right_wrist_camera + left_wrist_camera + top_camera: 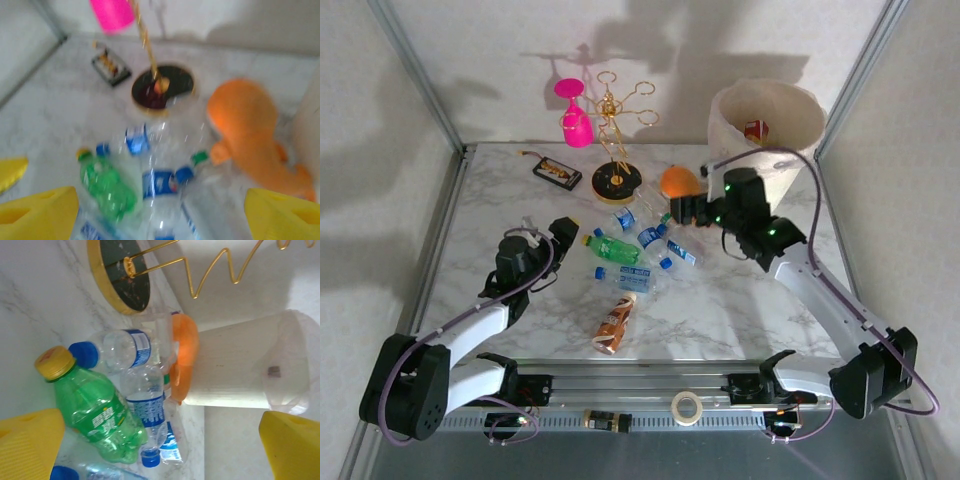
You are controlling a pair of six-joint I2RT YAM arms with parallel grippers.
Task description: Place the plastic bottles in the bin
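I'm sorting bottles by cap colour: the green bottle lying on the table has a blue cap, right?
No. The green bottle lies on the table, but its cap is yellow, not blue; the left wrist view shows it.

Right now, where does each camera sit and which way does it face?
Top external: above, behind the bases, looking down at the marble table; both arms, left tool, right tool.
Left wrist: low behind the green bottle, facing the bin; own yellow fingers at lower corners.
Right wrist: blurred, facing the rack base; own yellow fingers at lower corners.
Wrist views share the green bottle and orange fish toy.
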